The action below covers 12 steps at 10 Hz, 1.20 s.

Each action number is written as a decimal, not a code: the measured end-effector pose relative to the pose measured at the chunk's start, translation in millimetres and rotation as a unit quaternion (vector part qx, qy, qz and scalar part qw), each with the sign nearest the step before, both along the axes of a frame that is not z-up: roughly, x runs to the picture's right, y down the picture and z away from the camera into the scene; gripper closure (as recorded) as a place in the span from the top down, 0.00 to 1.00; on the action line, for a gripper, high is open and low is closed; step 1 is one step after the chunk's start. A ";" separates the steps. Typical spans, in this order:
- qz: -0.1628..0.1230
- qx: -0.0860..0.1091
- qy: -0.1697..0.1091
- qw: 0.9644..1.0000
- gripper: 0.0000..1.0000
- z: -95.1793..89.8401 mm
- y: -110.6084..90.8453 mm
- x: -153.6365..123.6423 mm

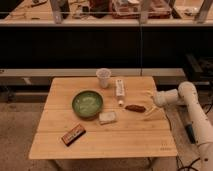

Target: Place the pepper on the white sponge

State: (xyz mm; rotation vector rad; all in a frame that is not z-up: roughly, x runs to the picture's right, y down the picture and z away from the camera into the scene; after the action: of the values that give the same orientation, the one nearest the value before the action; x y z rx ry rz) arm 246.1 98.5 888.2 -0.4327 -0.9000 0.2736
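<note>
My gripper (150, 103) hangs open by the wooden table's (100, 147) right edge. Closing off-centre could flick the pepper (135, 108) away from the white sponge (107, 117).

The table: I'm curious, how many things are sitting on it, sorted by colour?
White or pale: 3 (cup, tube bottle, white sponge)
Green: 1 (bowl)
Brown or reddish: 2 (pepper, flat bar)
Total: 6
Not counted: the robot's gripper, just beside the pepper on its right in the camera view.

Outstretched arm (192, 107), pincer (150, 103) low at its tip, splayed
</note>
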 end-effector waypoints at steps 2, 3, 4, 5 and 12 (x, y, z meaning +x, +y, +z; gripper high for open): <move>-0.002 -0.002 -0.010 1.000 0.80 5.5 6.8 -0.7; -0.006 -0.002 -0.014 1.000 0.80 9.6 11.0 -1.0; -0.007 -0.002 -0.014 1.000 0.80 12.2 13.1 0.1; -0.008 0.000 -0.014 1.000 0.80 15.4 15.3 1.3; -0.015 0.013 -0.022 1.000 0.45 26.3 22.1 -2.8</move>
State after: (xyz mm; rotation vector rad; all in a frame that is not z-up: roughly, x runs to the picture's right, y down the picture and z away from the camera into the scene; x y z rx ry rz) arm 243.3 120.6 914.6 -0.4296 -0.9391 0.2254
